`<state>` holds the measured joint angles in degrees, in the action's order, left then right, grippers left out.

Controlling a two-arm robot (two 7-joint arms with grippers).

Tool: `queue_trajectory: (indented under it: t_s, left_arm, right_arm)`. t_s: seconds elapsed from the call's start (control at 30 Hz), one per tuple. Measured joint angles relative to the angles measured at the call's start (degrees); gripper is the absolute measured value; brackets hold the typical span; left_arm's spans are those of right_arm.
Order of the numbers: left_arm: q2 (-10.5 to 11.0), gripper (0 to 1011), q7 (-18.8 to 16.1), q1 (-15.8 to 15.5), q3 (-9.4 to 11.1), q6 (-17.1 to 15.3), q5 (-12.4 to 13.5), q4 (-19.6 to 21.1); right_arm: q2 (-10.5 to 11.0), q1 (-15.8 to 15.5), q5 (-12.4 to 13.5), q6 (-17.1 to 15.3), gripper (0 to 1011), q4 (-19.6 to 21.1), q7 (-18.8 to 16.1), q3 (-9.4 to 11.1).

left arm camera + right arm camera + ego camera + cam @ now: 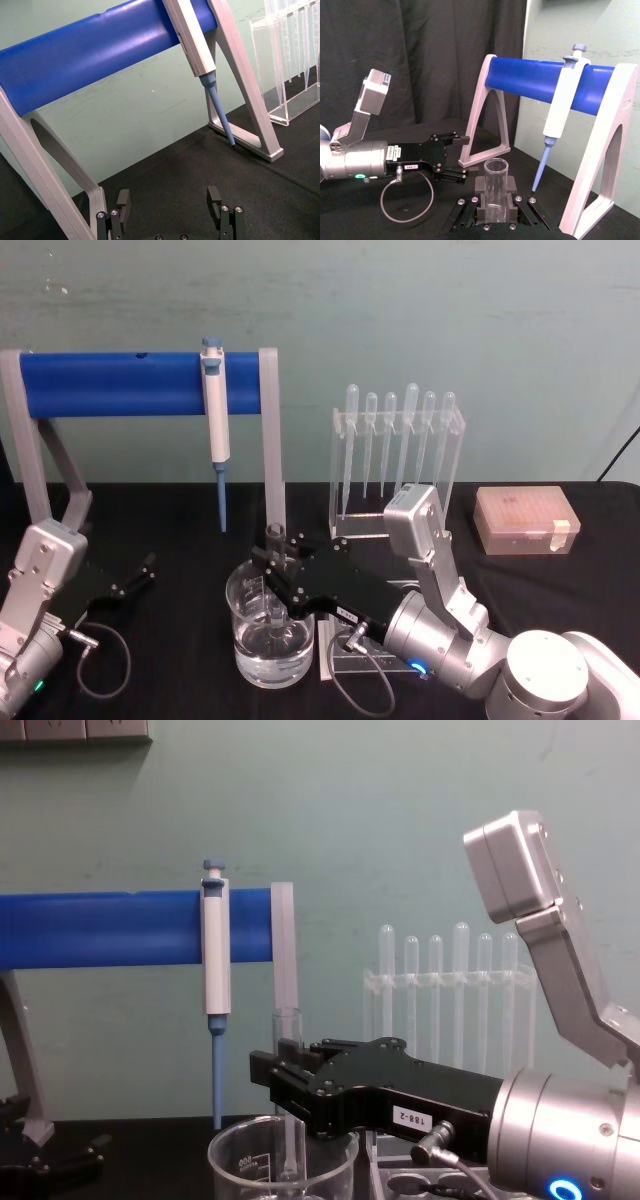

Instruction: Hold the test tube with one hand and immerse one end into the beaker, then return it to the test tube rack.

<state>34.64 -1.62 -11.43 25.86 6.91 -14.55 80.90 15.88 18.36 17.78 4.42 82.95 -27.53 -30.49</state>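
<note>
The test tube [274,536] stands upright with my right gripper [276,566] shut on its middle. Its open rim sticks up above the fingers and its lower end hangs down inside the beaker [245,640], which holds clear water. From the chest view the test tube [289,1025] drops past the rim of the beaker [235,1160], with the right gripper [290,1082] just above that rim. In the right wrist view the test tube [495,172] sits clamped between the fingers [480,188]. My left gripper [137,577] rests open at the table's left, also seen in its wrist view [169,202].
A blue bar stand [110,385] with a hanging blue-and-white pipettor [215,410] stands behind the beaker. A clear rack of plastic pipettes [398,445] is behind the right arm, and a pink tip box [525,520] lies at the far right.
</note>
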Motion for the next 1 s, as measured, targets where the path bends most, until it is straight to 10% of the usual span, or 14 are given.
queue_trajectory:
  t_s: [1.0]
  left_arm:
    - [0.0, 1000, 0.0, 0.0, 0.0, 0.0, 0.0, 0.0]
  right_arm:
    - [0.0, 0.0, 0.0, 0.0, 226, 0.0, 0.0, 0.0]
